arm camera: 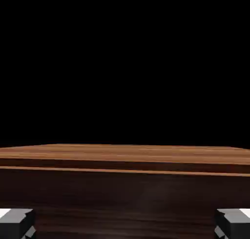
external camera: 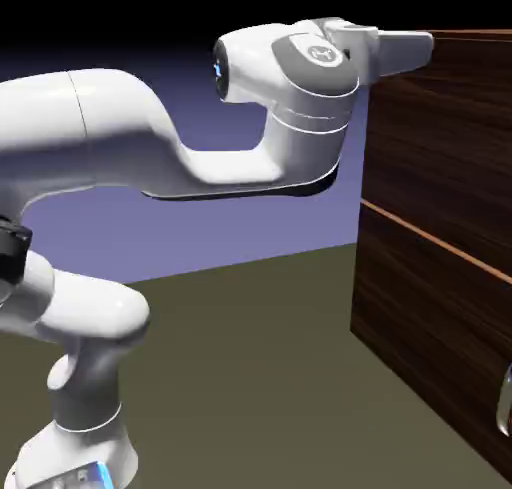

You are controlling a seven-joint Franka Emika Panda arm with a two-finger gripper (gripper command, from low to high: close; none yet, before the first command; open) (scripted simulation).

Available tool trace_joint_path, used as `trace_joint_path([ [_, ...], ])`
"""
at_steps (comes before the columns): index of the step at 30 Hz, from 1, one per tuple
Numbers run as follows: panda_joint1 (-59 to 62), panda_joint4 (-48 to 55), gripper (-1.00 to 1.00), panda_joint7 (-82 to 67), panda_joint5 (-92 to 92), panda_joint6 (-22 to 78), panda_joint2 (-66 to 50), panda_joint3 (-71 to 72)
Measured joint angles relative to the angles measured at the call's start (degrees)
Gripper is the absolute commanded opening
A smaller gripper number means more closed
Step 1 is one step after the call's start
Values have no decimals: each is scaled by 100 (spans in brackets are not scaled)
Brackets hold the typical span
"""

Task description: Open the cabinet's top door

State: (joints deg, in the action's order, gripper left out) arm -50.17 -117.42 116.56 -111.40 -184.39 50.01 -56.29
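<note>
The cabinet [external camera: 440, 277] fills the exterior view's right as a dark brown wood-grain box. The top door [external camera: 445, 137] is the panel above the thin lighter seam; its handle is out of view. My hand [external camera: 400, 49] reaches level with the cabinet's top edge and close to the door's upper corner. Its fingers do not show there. In the hand view my gripper [arm camera: 125, 227] is open, its grey fingertips [arm camera: 17, 223] far apart in the bottom corners with nothing between them. Ahead lies the top door's dark wood [arm camera: 125, 199], under the cabinet's top face [arm camera: 125, 152].
The lower panel [external camera: 420, 317] carries a curved silver handle [external camera: 505, 405] at the exterior view's right edge. The olive floor spreads between my base and the cabinet. The upper half of the hand view is black.
</note>
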Motion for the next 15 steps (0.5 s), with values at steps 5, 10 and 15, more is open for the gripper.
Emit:
trace_joint_path([
  [5, -554, 487, 0, 829, -1246, -116, 194, -630],
  [10, -1107, 975, 0, 1658, -2492, -232, 388, -1259],
  [15, -1661, 1462, 0, 2487, -3738, -349, 582, -1889],
])
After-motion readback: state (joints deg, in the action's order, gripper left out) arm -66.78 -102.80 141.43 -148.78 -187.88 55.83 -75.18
